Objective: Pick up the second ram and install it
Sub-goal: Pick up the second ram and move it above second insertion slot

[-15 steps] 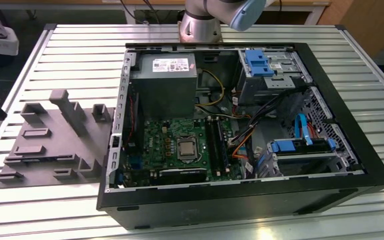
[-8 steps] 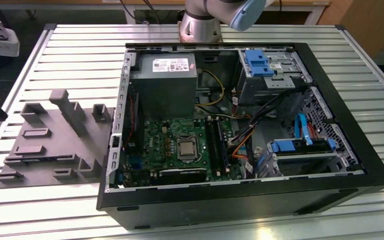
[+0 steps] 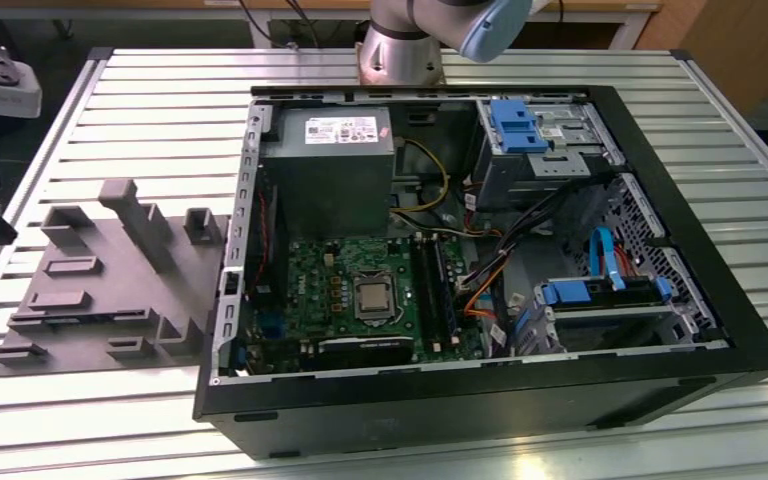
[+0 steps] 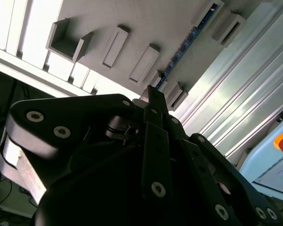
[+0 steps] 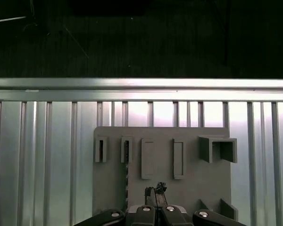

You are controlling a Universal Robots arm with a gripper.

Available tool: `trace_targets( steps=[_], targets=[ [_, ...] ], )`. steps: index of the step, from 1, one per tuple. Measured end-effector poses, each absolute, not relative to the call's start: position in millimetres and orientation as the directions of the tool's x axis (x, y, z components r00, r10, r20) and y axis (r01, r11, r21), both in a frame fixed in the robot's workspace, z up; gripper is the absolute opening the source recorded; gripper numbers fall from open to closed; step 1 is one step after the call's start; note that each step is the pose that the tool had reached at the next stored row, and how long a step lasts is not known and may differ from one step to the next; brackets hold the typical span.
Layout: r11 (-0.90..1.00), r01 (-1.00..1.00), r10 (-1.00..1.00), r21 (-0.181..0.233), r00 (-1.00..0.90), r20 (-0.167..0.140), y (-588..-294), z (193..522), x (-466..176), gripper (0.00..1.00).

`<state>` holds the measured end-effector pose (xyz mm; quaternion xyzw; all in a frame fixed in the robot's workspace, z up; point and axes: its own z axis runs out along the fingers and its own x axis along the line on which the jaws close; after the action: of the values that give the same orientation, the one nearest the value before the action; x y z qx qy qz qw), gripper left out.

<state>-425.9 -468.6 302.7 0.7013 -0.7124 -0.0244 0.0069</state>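
Looking at the exterior view, you are seeing the open computer case [image 3: 491, 410] at centre frame with its motherboard [image 3: 337, 290] exposed. The grey holder tray [image 3: 84, 300] is lying at the exterior view's left. In the second wrist view, the gripper [image 4: 153, 94] is hovering over that tray, fingers pressed together on nothing. The second ram [image 4: 184, 43] is standing on edge in its slots near the tips, untouched. In the first wrist view, the gripper [image 5: 154, 190] is hanging clear of the tray. By my judgement you are approaching the pick-up, which calls for spread fingers squared to the stick.
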Motion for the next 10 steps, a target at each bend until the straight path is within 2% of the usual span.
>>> trace_targets(
  steps=[10],
  targets=[
    [0.021, -0.999, -0.999, 0.044, -0.022, -0.024, -468.9, 298.6, -425.9, 0.11]
  ],
)
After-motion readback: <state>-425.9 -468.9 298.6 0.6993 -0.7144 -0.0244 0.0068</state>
